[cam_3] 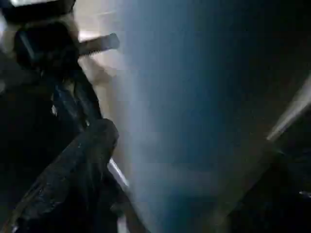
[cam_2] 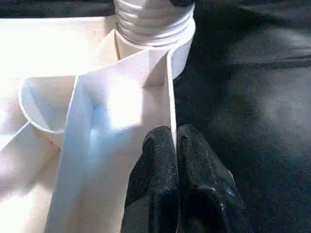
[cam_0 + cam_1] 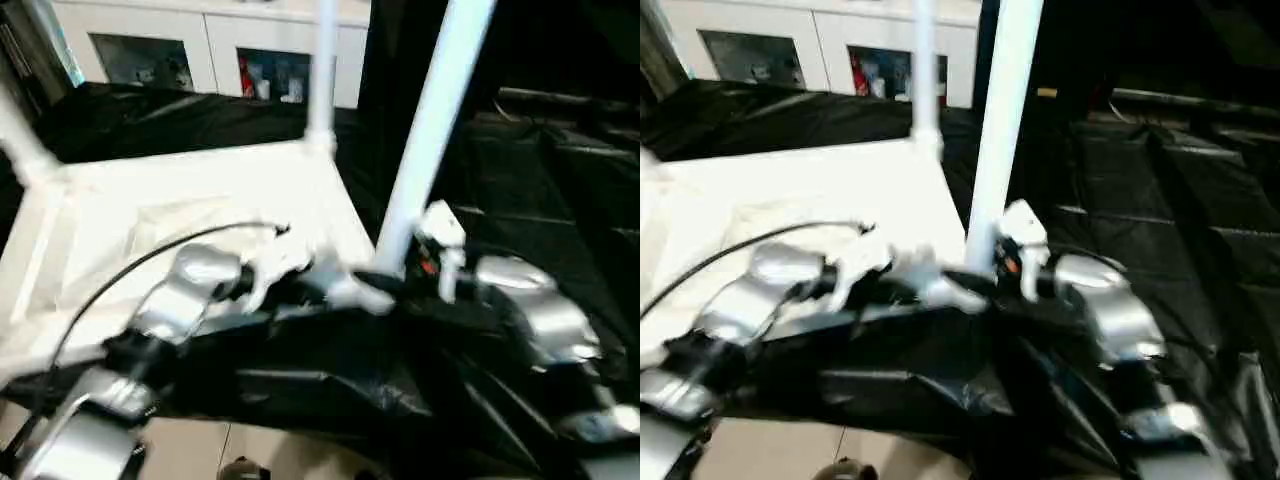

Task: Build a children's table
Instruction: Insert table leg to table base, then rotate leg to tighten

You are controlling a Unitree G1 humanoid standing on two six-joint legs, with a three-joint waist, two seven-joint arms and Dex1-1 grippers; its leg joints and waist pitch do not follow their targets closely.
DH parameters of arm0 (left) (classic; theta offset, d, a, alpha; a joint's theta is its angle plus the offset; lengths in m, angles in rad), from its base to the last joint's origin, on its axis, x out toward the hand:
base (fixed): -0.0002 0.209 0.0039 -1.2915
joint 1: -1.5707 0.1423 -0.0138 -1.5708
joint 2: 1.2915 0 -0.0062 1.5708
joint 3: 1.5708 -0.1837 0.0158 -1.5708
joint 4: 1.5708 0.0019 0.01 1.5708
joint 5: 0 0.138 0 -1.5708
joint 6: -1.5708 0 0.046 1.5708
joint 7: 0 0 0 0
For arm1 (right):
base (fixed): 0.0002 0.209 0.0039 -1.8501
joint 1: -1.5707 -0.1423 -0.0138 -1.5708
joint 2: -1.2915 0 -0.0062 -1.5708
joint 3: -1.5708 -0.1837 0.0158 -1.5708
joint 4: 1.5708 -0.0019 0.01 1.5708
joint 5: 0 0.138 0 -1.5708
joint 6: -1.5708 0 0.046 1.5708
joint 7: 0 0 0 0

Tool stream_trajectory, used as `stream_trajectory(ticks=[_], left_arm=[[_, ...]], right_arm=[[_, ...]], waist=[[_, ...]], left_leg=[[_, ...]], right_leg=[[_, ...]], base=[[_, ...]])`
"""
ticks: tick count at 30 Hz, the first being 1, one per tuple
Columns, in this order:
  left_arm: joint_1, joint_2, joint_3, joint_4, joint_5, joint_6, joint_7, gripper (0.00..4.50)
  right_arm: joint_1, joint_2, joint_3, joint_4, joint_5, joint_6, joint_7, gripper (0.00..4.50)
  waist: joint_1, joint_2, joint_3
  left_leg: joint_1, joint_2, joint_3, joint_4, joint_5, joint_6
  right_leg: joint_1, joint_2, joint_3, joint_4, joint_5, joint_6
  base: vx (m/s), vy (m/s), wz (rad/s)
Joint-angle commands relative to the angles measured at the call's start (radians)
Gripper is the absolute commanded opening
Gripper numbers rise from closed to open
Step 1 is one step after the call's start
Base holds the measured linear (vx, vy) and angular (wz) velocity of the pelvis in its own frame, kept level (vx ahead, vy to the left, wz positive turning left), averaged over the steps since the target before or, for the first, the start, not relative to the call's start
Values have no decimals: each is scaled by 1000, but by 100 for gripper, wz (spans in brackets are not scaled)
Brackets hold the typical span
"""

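Top: white tabletop (image 3: 190, 215) lay underside up on black sheeting (image 3: 520, 180), ribs and corner sockets facing the camera.
Legs: three stood in sockets; the near leg (image 3: 430, 120) rose from the corner closest to the robot, tilted slightly, its long axis near vertical. Another leg (image 3: 322, 70) stood at the far corner, and a third (image 3: 20, 140) at the robot's left edge.
Socket: in the left wrist view the near leg's ribbed base (image 2: 153, 22) sat in its round socket, just beyond the rim wall.
Left claw: left gripper (image 2: 176, 145) was clenched on the thin rim wall (image 2: 171, 97) of the top, fingers pressed together either side of it (a steadying hold, I judge).
Right claw: right gripper (image 3: 440, 250) sat just beside the near leg's foot, fingers spread wide and holding nothing that I could see.
Relation: the leg stood directly ahead of the right gripper and closer to it than to the left, so any twist or push on that leg would fall to the right arm.
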Motion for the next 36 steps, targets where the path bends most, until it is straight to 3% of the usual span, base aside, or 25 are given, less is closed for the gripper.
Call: stream_trajectory(ticks=[1, 2, 5, 6, 10, 17, 25, 30, 36], left_arm=[[-13, -10, -21, -76, -49, -44, -76, 0], [-9, -1, -20, -82, -54, -52, -92, 0], [-9, 4, -22, -79, -52, -62, -98, 0], [-11, 11, -25, -73, -48, -77, -101, 0], [-12, 13, -24, -65, -46, -85, -102, 0], [-16, 11, -22, -48, -40, -94, -100, 0], [-23, 5, -17, -24, -39, -85, -86, 0], [-79, -76, 31, 67, -22, 7, 86, 0], [-162, -166, 68, 177, 8, 62, 277, 0]], right_arm=[[9, -18, 23, -36, 8, 24, 43, 392], [14, -34, 41, -42, -1, 30, 62, 392], [16, -42, 53, -37, -13, 25, 71, 392], [18, -51, 72, -26, -31, 13, 76, 364], [19, -53, 89, -13, -48, 4, 78, 340], [10, -48, 98, 1, -50, 3, 80, 296], [16, -43, 104, 15, -50, 1, 79, 261], [35, 35, 38, 49, 2, 50, -27, 258], [5, 146, -20, 150, -14, 75, -249, 245]], waist=[[-1, 6, -75], [0, 0, -75], [2, 1, -77], [3, 1, -77], [3, -4, -78], [3, -2, -80], [3, 0, -78], [5, 2, -79], [-4, -2, -78]], left_leg=[[17, 65, -18, -69, -193, 43], [15, 65, -18, -68, -180, 48], [14, 63, -18, -66, -168, 53], [14, 62, -18, -65, -167, 53], [12, 61, -17, -63, -149, 56], [12, 60, -17, -59, -140, 61], [15, 60, -18, -59, -168, 48], [20, 57, -17, -57, -175, 42], [19, 55, -22, -60, -205, 13]], right_leg=[[59, -94, 58, -67, -229, -198], [59, -94, 58, -66, -214, -201], [60, -94, 57, -64, -209, -203], [60, -95, 57, -64, -211, -203], [61, -95, 56, -62, -207, -199], [61, -93, 55, -59, -195, -204], [60, -94, 55, -64, -245, -192], [55, -93, 55, -68, -260, -196], [58, -96, 52, -75, -320, -174]], base=[[0, 0, 0], [0, 0, 0], [0, 0, 0], [0, 0, 0], [0, 0, 0], [0, 0, 0], [0, 0, 0], [0, 0, 0], [0, 0, 0]])
